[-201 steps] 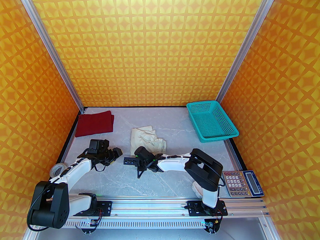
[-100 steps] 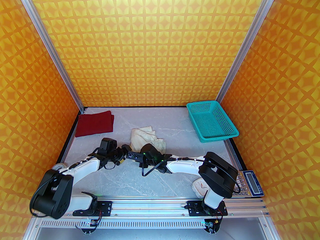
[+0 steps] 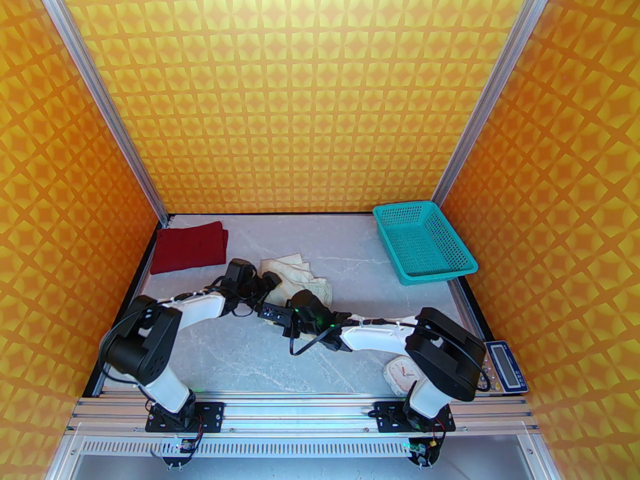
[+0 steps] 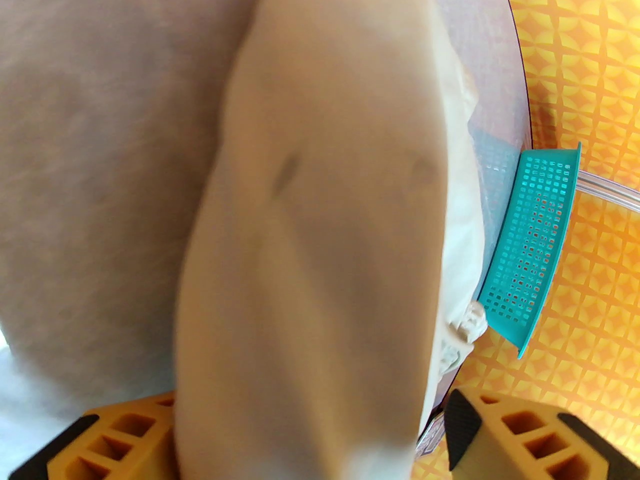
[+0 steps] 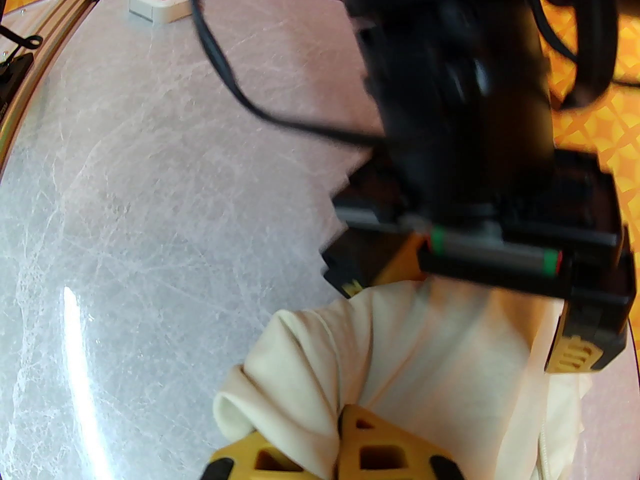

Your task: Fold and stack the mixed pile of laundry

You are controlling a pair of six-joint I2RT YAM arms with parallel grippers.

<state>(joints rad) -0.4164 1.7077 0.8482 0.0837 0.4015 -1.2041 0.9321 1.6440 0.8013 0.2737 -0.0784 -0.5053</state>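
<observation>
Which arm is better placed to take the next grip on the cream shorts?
Left. The left gripper, open, straddles the cream shorts and could just close; the right gripper is shut on their near edge.

Orange patt. walls (image 3: 320, 93), marble tbl (image 3: 240, 363)

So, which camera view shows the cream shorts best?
The top external view: it gives the overall shape and place of the cream shorts, though the right arm covers part. The left wrist view shows a blurred fold inside the open left gripper; the right wrist view shows a bunched edge pinched in the right gripper.
</observation>
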